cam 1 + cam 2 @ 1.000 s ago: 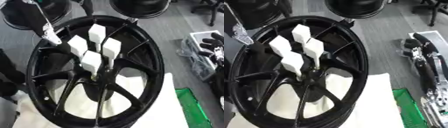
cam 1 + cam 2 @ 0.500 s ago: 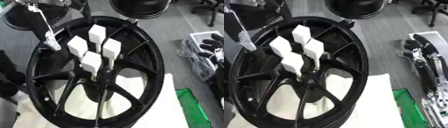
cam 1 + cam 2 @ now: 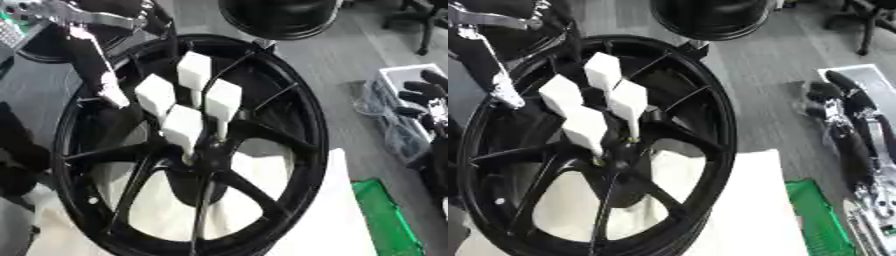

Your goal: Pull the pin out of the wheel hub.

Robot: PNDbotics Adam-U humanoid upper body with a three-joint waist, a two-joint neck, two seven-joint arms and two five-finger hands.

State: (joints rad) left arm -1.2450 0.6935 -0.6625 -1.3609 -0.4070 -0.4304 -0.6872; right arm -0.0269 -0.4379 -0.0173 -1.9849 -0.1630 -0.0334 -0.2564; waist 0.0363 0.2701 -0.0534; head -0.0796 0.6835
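The glossy black wheel [image 3: 188, 150] with thin spokes lies on a white sheet [image 3: 750, 200]. 4 pins [image 3: 182, 127] with white blocky heads stand at its hub. The left hand [image 3: 103, 82] is over the rim's left side; its fingers are blurred, I cannot tell their state. The right hand [image 3: 850, 130] lies far right with relaxed fingers, partly cut off.

grey floor [image 3: 341, 60] carries white sheet [image 3: 750, 200], wheel [image 3: 297, 130].

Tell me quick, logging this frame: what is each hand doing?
Left hand: above the wheel rim, fingers cannot be told.
Right hand: idle at right, cannot be told.
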